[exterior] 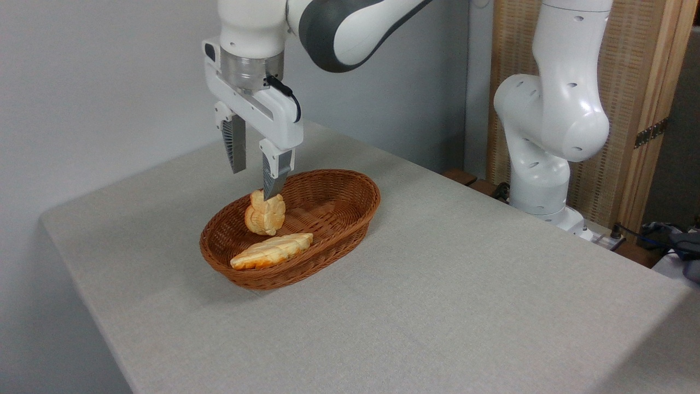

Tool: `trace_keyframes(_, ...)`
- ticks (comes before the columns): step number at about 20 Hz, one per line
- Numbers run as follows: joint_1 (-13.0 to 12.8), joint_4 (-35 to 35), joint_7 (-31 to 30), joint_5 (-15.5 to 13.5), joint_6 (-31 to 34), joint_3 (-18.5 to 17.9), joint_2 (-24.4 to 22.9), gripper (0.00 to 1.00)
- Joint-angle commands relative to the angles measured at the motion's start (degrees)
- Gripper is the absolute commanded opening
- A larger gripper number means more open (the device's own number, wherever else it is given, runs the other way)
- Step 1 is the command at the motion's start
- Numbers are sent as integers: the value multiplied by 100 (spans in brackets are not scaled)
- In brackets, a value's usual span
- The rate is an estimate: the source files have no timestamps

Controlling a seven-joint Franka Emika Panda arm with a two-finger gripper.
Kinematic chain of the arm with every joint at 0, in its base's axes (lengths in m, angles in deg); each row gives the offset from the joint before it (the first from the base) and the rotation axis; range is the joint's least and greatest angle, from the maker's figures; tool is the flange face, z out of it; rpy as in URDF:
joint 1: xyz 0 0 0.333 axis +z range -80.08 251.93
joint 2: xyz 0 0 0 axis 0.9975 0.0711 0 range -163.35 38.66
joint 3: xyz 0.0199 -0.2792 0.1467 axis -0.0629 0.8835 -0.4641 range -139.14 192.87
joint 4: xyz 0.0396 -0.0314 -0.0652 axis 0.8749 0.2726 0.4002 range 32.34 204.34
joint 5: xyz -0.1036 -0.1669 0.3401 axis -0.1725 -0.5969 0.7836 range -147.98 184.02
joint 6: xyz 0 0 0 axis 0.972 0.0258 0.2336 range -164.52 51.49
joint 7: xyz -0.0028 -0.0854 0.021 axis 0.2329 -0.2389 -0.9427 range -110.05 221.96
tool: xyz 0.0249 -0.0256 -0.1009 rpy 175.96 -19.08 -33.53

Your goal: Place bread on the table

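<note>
Approach to the bread [265, 214], which rests in the basket [350, 219].
The gripper [252, 180], fingers spread and empty, hovers above; centre it over the roll, descend, then carry to the table [437, 284].

The wicker basket [350, 216], holding the bread [265, 214] and a flat leaf-shaped loaf [272, 250], is the only obstacle on the table [465, 290], whose cloth lies bare all round, while the gripper [254, 180] hangs with jaws apart above the basket's left end.
</note>
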Motion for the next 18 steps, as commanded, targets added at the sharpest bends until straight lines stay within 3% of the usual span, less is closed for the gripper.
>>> trace_keyframes(1, -188, 69, -943, -102, -140, -52, 71, 100)
trace_keyframes(8, -179, 114, -1770, -40, -166, -35, 342, 100)
trace_keyframes(16, -197, 122, -2026, 83, -167, -8, 492, 100)
trace_keyframes(18, -188, 114, -2044, 101, -167, 141, 633, 100)
